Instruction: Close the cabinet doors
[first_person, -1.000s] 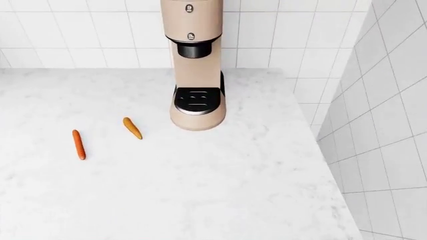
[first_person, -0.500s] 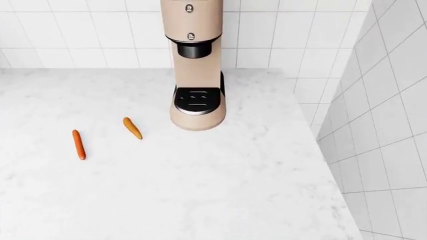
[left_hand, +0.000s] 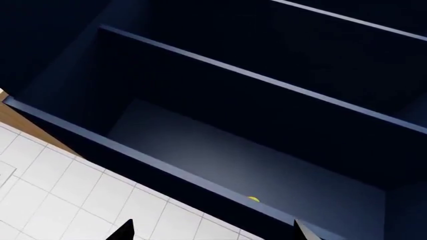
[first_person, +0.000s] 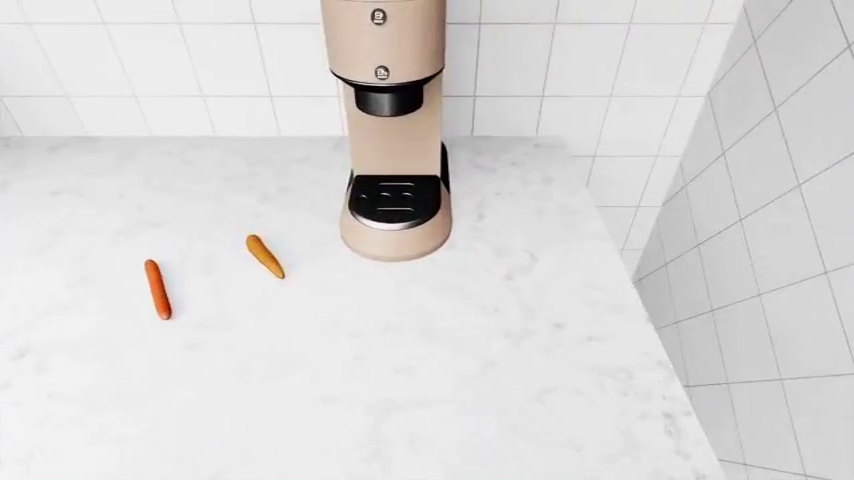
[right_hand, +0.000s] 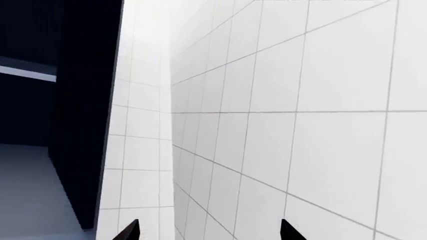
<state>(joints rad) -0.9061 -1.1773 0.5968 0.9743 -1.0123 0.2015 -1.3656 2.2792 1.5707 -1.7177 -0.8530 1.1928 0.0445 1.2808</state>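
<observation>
The open cabinet (left_hand: 267, 125) gapes ahead of the left pincer (left_hand: 210, 231), dark shelves bare but for a small yellow thing (left_hand: 253, 199) just beyond its spread tips. An open door shows at the left. The right pincer (right_hand: 208, 231), tips also apart, faces tiled wall (right_hand: 300, 125) beside the cabinet's edge. Likely the approach step; next, reach the door to push

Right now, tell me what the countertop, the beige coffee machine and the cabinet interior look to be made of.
White veined countertop: apparently polished marble or an imitation, going by its grey veining. Tall beige coffee machine: likely matte plastic, with a smooth uniform surface and a glossy black tray. Dark navy cabinet interior: seemingly painted board, flat and grainless.
</observation>
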